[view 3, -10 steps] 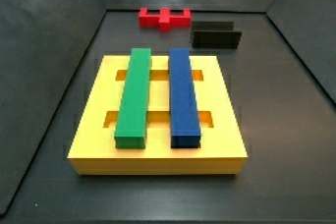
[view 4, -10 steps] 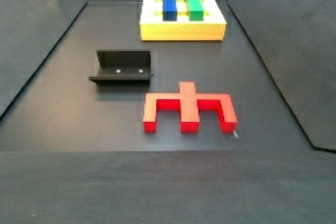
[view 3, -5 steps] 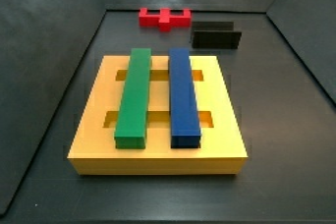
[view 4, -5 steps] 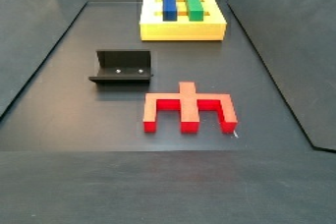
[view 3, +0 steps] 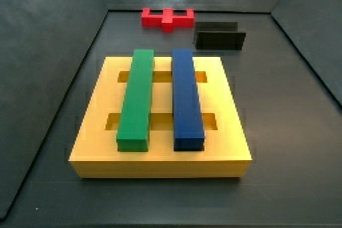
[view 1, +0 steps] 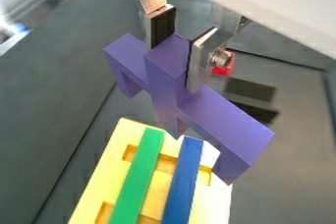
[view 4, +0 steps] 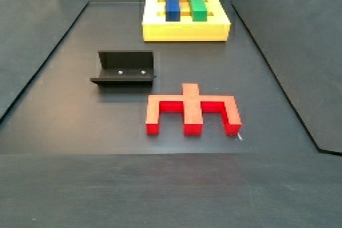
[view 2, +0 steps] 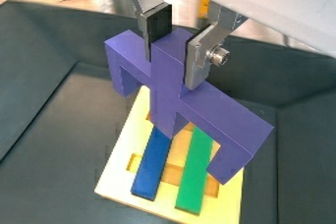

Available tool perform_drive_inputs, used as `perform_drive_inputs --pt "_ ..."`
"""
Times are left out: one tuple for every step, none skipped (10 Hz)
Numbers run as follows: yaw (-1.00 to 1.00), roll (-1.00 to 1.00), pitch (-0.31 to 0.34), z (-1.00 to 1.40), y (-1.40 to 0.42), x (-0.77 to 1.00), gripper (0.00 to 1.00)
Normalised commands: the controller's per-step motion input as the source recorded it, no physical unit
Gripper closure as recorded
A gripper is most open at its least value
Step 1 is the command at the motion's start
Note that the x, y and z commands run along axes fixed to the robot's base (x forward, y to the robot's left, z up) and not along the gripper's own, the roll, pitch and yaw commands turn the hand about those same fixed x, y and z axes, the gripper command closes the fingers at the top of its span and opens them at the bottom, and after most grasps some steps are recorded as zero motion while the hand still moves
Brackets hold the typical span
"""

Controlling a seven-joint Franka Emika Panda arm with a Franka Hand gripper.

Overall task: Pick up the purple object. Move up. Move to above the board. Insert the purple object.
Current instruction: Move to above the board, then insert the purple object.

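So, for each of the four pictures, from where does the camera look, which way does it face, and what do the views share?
Wrist view: above, looking down at the gripper holding the purple object over the board.
Wrist view: same, opposite side; gripper shows.
Side view: near the board, facing the red block; purple bits at top edge.
Side view: near the red block, facing the fixture; no robot.
Shared: board.

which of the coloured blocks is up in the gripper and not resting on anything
The purple object: the gripper is shut on its central ridge, above the board. The green bar and blue bar lie on the board; the red block rests on the floor.
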Motion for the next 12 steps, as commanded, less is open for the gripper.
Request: perform_drive_inputs --pt "1.00 0.03 0.157 0.03 -0.08 0.06 1.00" --pt "1.00 0.04 0.185 0.03 -0.06 0.07 1.00" --pt "1.00 0.05 0.237 0.03 -0.05 0.07 1.00" --pt "0.84 0.06 0.240 0.03 -0.04 0.08 1.00" --pt "0.50 0.05 0.201 0.03 -0.04 0.08 1.00" --pt "0.36 0.05 0.181 0.03 -0.03 0.07 1.00" --pt "0.00 0.00 -0.156 -0.54 -0.42 0.01 1.00" --pt "0.01 0.04 -0.209 -0.73 -0.66 0.04 1.00" --pt "0.03 0.04 -0.246 -0.73 -0.69 0.06 1.00" --pt "0.04 0.03 -0.276 -0.67 -0.69 0.12 1.00" --pt "0.07 0.06 -0.286 -0.64 -0.64 0.21 1.00" --pt "0.00 0.19 -0.211 -0.66 -0.47 0.19 1.00"
